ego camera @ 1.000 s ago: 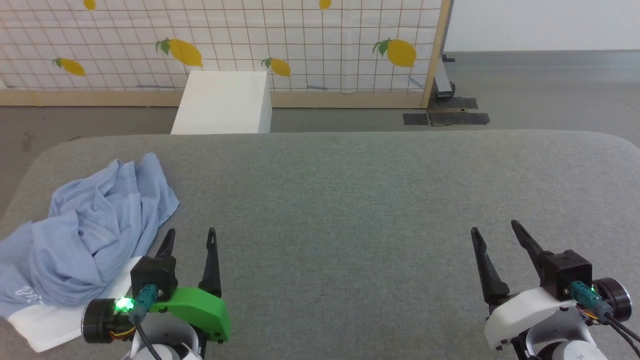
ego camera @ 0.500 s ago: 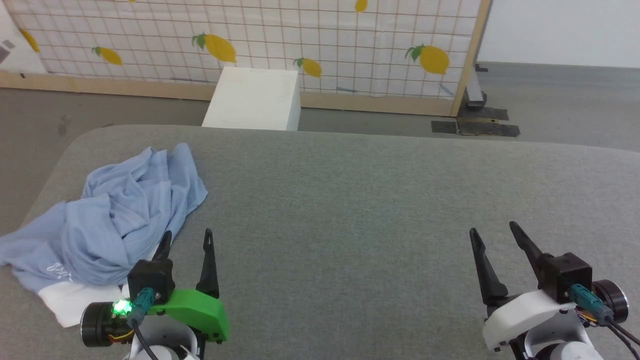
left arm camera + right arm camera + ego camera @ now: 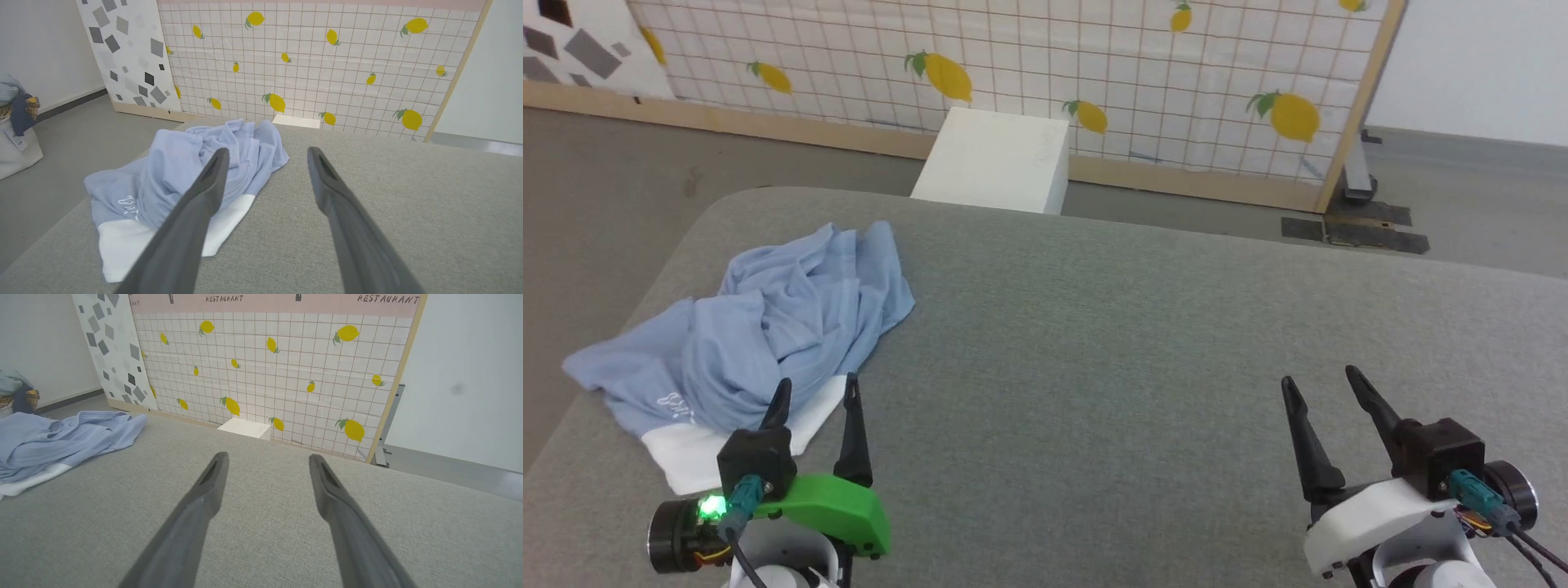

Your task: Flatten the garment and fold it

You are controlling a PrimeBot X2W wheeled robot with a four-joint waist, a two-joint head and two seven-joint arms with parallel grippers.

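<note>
The garment (image 3: 760, 335) is a light sky-blue T-shirt lying crumpled in a heap at the left end of the grey table (image 3: 1135, 343). It has a white band (image 3: 698, 461). The left wrist view has the garment (image 3: 175, 175) just ahead and left of the fingers, and the right wrist view has the garment (image 3: 53, 437) far to the left. My left gripper (image 3: 817, 390) stands open just in front of the garment's near edge, holding nothing. My right gripper (image 3: 1319, 382) is open over bare table at the lower right.
A white box (image 3: 996, 159) stands on the floor behind the table, before a lemon-patterned screen (image 3: 1094, 73). A pale bag with clothes (image 3: 16, 122) sits on the floor far left. The table's left edge lies close to the garment.
The whole head picture has shifted right and tilted clockwise, so the camera has turned left. Both grippers stay open and the garment lies as before.
</note>
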